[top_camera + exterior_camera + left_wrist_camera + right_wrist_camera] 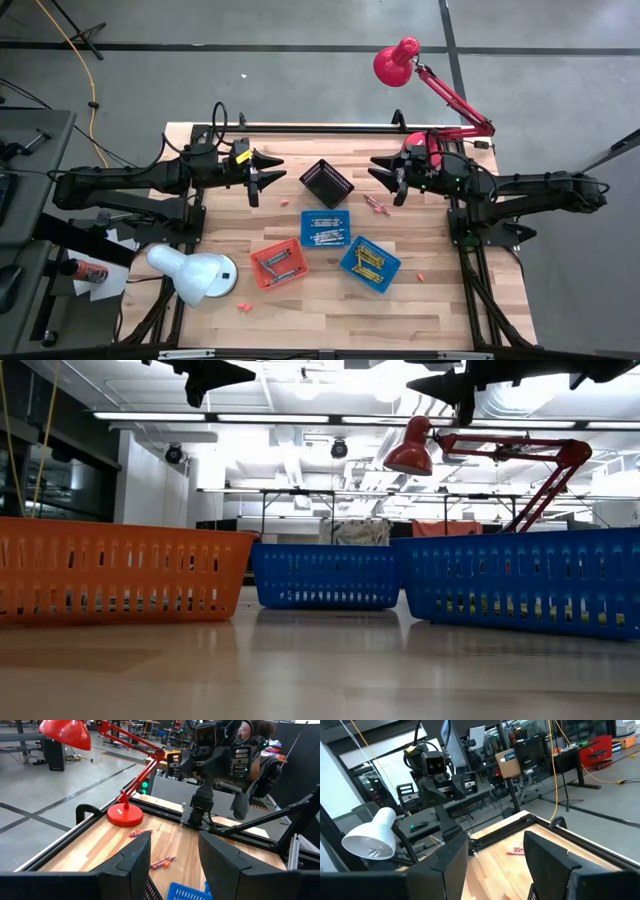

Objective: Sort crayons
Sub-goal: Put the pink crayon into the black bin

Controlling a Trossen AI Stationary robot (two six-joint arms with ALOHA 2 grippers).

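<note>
Wooden tabletop (300, 310): loose red crayons (375, 205) lie slantwise, nearest right gripper (385, 180); both grippers open, empty; left gripper (268, 178) farther.

Smooth pale wood table (420, 310); perforated plastic baskets (326, 228); glossy red lamp (396, 62).

A: What stands on the light wooden table (330, 300)?

B: A black square mesh basket (326, 182) sits near the far middle. Nearer the front edge are two blue mesh baskets (325, 229) (369, 263) and a red-orange mesh basket (279, 263), all apart from one another.

A: And the lamps?

B: A red desk lamp (397, 62) has its round base (125, 815) at the far right corner, its jointed arm reaching beyond the table. A white desk lamp (190, 275) leans over the front left corner.
</note>
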